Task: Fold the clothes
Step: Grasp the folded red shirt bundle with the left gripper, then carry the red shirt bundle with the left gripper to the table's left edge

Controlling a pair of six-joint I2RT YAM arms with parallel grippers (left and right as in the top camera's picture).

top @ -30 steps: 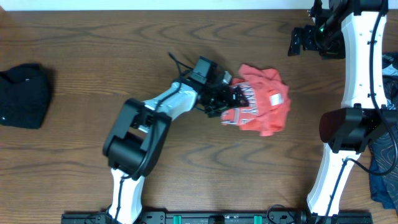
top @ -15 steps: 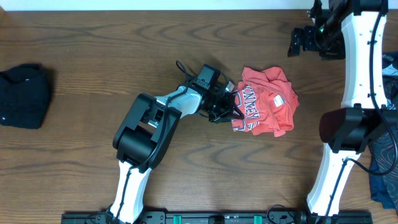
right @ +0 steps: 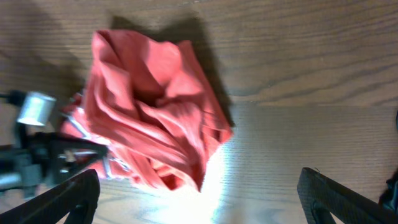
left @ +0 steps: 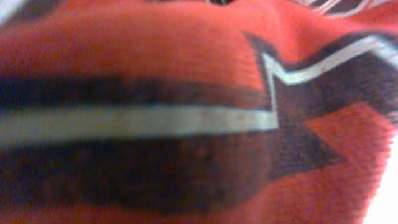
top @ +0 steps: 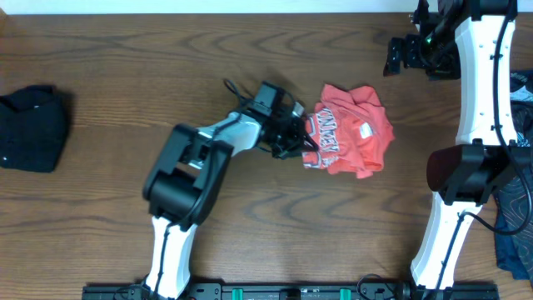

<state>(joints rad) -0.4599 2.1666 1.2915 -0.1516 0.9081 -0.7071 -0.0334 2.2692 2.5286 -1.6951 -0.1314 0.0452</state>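
The coral-red T-shirt [top: 356,133] lies crumpled at the middle of the table, its white-and-navy lettering turned to the left. My left gripper [top: 301,140] is at the shirt's left edge, shut on the cloth there. In the left wrist view the T-shirt's lettering [left: 186,118] fills the frame, blurred and very close, and hides the fingers. My right gripper [top: 393,57] hangs open at the far right, well clear of the shirt. From there it looks down on the T-shirt [right: 155,106], with its dark fingers [right: 68,199] spread wide and nothing between them [right: 199,202].
A black cloth bundle [top: 32,127] lies at the table's left edge. A navy swirl-patterned garment [top: 518,208] hangs at the right edge behind the right arm's base [top: 458,171]. Bare wood [top: 275,225] spreads in front of the shirt.
My left gripper has shut on the T-shirt's left edge. The shirt was nudged right, then drawn back a little to the left. The right arm has not moved.
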